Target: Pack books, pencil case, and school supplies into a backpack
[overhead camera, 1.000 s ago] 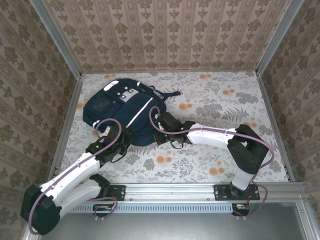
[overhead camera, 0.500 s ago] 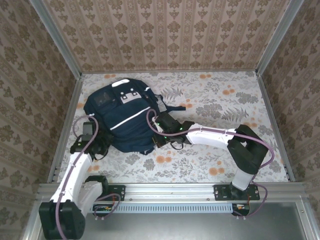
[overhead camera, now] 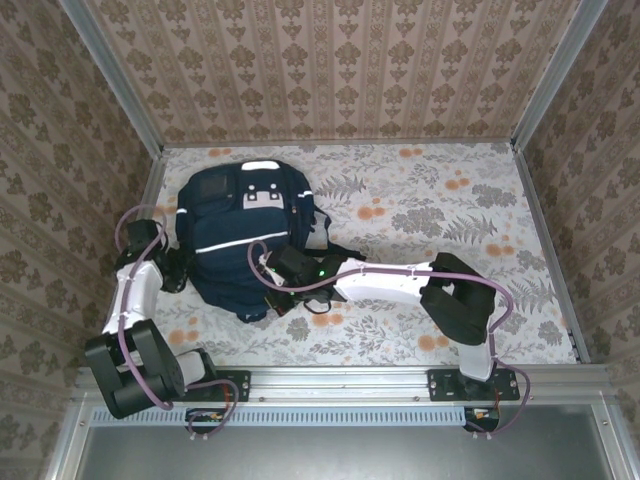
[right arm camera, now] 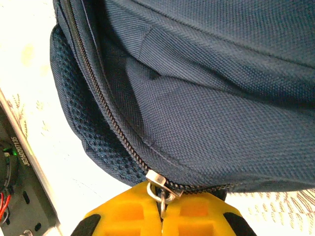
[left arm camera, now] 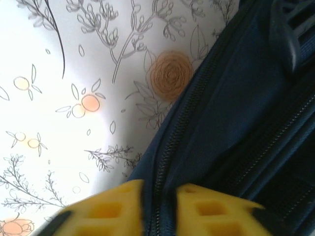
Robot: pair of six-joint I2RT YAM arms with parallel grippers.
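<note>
1. Navy fabric dominates: the large navy-blue backpack point(overhead camera: 240, 225), with thin white stripes and a white top patch point(overhead camera: 262, 166), lies flat at about 10 o'clock on the floral-printed tablecloth point(overhead camera: 450, 230), patch end toward 12.
2. Left gripper point(left arm camera: 160, 209) sits at the backpack's 8 o'clock edge. Its yellow fingers are drawn close together with the zipper seam between them. This reads as clenched on the backpack's edge, bracing it.
3. Right gripper point(right arm camera: 161, 214) sits at the backpack's 5 o'clock edge. Its yellow fingers are clamped tight on the small metal zipper pull point(right arm camera: 160, 191), with the slider just above the fingertips.
4. In the right wrist view, the zip track running from the slider toward 11 o'clock looks meshed. The stretch toward 3 o'clock is in shadow, so I cannot tell whether it is closed.
5. Progress, judged: loading looks over and the step in hand is the zip. Books, pencil case and supplies are taken to be inside. The fabric hides the interior, so this is unconfirmed.
6. Left to do, judged: run the slider along whatever stretch is open, then let go with both grippers.
</note>
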